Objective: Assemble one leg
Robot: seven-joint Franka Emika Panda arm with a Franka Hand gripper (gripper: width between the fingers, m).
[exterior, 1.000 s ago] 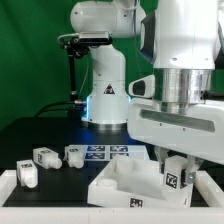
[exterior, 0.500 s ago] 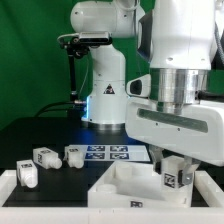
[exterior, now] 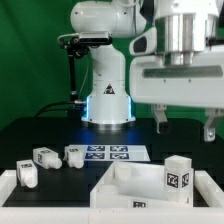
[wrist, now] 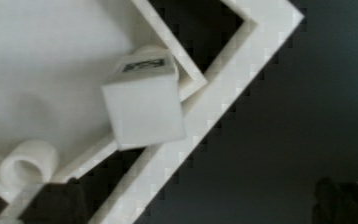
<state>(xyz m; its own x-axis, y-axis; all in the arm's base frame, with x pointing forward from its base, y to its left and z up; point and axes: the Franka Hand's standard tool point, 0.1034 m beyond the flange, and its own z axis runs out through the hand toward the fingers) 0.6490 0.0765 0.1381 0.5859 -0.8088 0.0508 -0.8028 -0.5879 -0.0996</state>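
Arm: the white Franka arm (exterior: 105, 70) rises from its base at the far side of the black tabletop (exterior: 40, 135); its wrist and hand fill the upper part of the exterior view's right, lifted well above the white panel.

White panel: the large flat white panel (exterior: 125, 185) with raised rims lies on the tabletop at the near edge, toward the exterior view's right. In the wrist view its angled rim (wrist: 229, 90) runs diagonally against the dark tabletop.

Marker board: the marker board (exterior: 115, 153) lies flat on the tabletop just behind the white panel, in front of the arm's base.

Fingers: the fingers (exterior: 162, 120) hang down from the hand, spread well apart, with one near the exterior view's right edge; they grip nothing. The gripper (exterior: 186, 124) hovers above the white panel.

The leg: the leg (exterior: 177, 173) stands upright at the white panel's corner on the exterior view's right, its tag facing the camera. It sits below the gap between the fingers, clear of both and touching neither. In the wrist view it shows as a white block (wrist: 144, 108) against the panel's rim.

Other legs: three alike posts lie loose on the tabletop off the white panel's side on the exterior view's left, one (exterior: 74, 154) just beside the marker board, one (exterior: 44, 158) a little further out, one (exterior: 27, 173) nearest the camera.
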